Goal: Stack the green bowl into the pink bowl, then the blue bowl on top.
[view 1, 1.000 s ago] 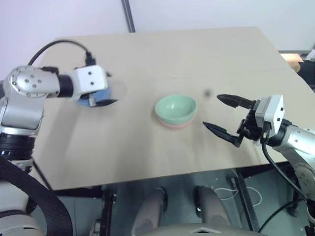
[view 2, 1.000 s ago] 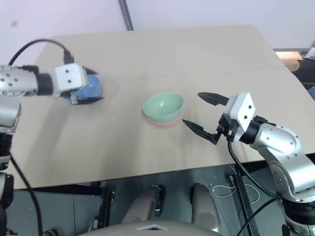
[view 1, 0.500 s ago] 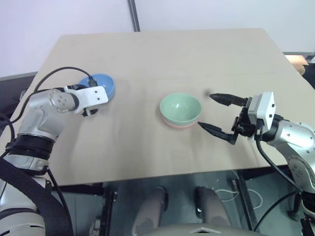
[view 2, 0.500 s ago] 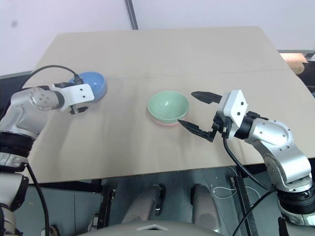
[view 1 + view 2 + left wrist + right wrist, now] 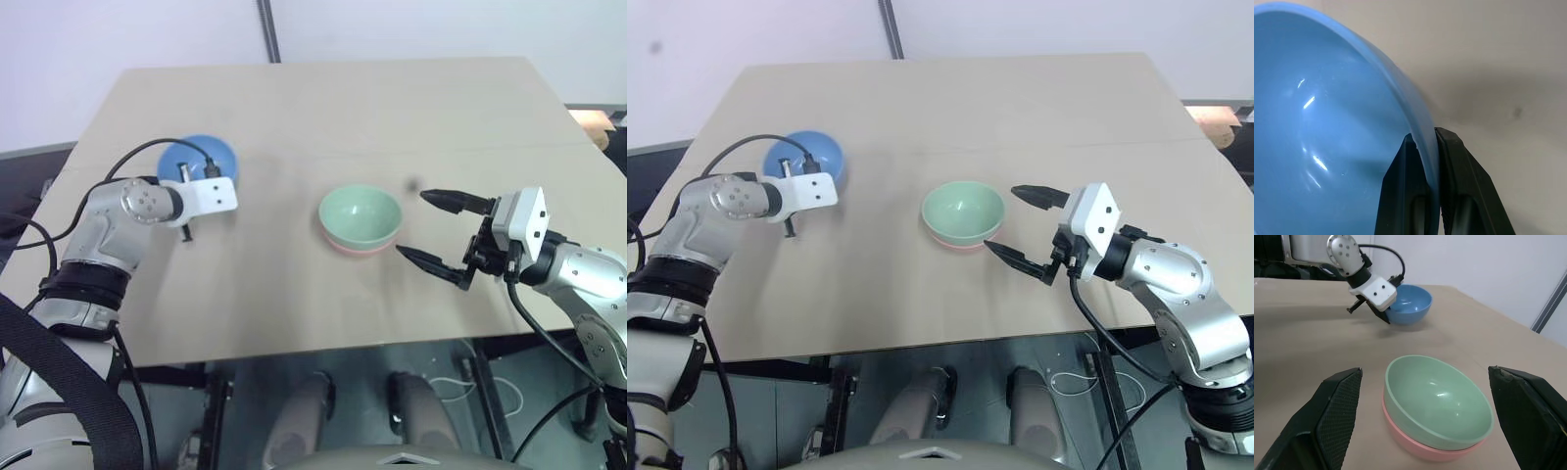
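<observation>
The green bowl (image 5: 360,211) sits nested inside the pink bowl (image 5: 355,248) at the middle of the table; only the pink rim shows beneath it. The blue bowl (image 5: 197,157) is at the table's left. My left gripper (image 5: 1424,143) is shut on its near rim, one finger inside the bowl and one outside. From the right wrist view, its black fingers (image 5: 1382,316) meet the blue bowl (image 5: 1409,303) at its edge. My right gripper (image 5: 413,224) hovers just right of the stacked bowls, wide open and holding nothing.
The tan table (image 5: 294,294) ends at a front edge close to my arms. A small dark spot (image 5: 412,183) marks the top behind my right gripper. A metal pole (image 5: 267,29) rises behind the far edge.
My left gripper came down and forward onto the blue bowl's rim and closed on it. The right gripper stayed open in place. The camera view also shifted.
</observation>
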`<state>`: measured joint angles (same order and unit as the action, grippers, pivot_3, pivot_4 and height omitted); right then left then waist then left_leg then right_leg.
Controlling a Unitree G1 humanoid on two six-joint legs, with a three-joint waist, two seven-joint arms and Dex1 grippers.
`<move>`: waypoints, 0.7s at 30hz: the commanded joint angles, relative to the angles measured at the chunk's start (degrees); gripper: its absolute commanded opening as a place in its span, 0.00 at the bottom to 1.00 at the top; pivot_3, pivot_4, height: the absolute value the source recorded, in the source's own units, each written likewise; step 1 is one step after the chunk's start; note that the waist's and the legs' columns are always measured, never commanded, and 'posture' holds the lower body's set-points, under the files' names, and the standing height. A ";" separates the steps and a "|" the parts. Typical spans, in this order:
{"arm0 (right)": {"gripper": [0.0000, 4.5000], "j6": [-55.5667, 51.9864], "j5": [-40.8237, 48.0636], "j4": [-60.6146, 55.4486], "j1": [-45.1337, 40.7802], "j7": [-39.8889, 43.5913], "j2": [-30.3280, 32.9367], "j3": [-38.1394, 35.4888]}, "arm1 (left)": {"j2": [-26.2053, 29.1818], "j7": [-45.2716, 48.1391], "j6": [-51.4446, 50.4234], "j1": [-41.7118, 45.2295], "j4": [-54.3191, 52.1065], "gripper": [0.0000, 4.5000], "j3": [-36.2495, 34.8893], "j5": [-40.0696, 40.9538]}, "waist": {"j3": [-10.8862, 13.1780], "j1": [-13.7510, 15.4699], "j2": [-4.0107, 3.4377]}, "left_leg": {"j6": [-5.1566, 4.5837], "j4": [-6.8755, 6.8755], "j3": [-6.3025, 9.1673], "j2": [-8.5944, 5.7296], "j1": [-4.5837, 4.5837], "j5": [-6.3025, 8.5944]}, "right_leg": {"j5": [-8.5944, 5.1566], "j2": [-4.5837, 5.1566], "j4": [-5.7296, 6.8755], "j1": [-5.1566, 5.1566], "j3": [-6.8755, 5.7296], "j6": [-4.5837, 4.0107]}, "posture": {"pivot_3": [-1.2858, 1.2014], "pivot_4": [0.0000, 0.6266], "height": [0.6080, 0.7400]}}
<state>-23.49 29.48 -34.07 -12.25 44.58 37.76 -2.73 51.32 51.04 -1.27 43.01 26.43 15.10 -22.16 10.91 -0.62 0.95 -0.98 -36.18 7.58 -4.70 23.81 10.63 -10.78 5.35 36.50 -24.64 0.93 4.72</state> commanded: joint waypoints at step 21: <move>1.00 -0.64 1.68 -14.88 29.57 -4.37 2.44 -26.77 | -9.93 27.59 12.60 11.21 -16.53 0.01 2.79 20.52 | -0.03 0.13 -0.03 | -0.06 -0.17 -0.16 -0.02 -0.07 0.03 | -0.02 0.02 0.13 0.06 0.15 0.03 | 0.52 0.24 1.00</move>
<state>-24.82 29.88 -45.47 16.16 39.87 40.18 -25.87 41.18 77.79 9.25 52.85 10.27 18.26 -2.12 10.88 -0.49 0.93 -1.04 -36.38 7.40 -4.72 23.76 10.65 -10.79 5.39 36.64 -24.59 1.09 4.75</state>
